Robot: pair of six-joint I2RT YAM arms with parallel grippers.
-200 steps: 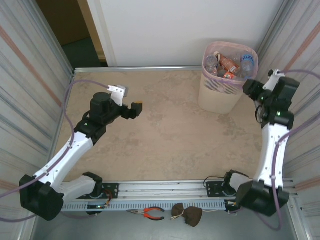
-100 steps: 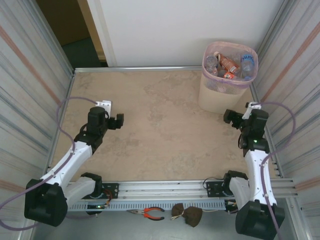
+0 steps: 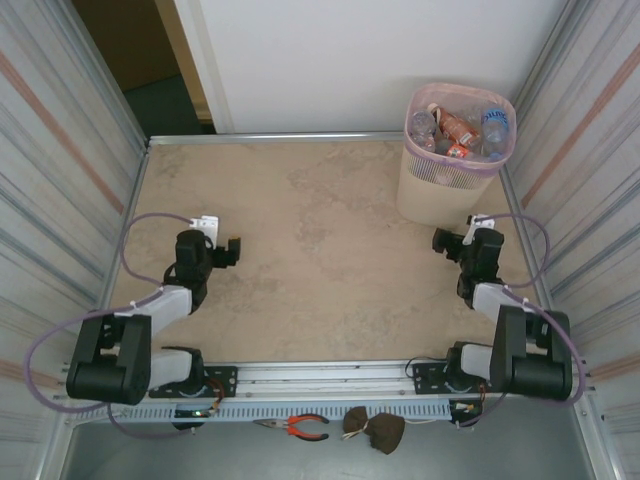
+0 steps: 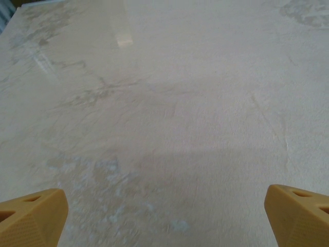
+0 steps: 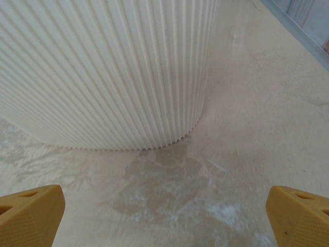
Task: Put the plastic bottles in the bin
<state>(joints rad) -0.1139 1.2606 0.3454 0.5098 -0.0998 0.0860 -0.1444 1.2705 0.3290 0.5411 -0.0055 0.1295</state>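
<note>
Pale marbled worktop [image 3: 330,260], reaching wall to wall. At its far right corner, cream bin [image 3: 440,195], upright, ribbed side looming close in the right wrist view. Both arms folded low near their bases. Right tool [image 3: 443,240] sits just on the near side of the bin, points at its base, stays apart from it; yellow fingertips [image 5: 31,211] spread wide, gripping nothing. Left tool [image 3: 232,250] lies well apart from the bin, across the worktop on the left, aims over bare stone, likewise spread wide and holding nothing. Inside the bin, heaped to the rim: bottles [image 3: 460,128], mostly clear, one orange-labelled, one blue-labelled. Off the near edge, red-handled pliers [image 3: 300,427].
</note>
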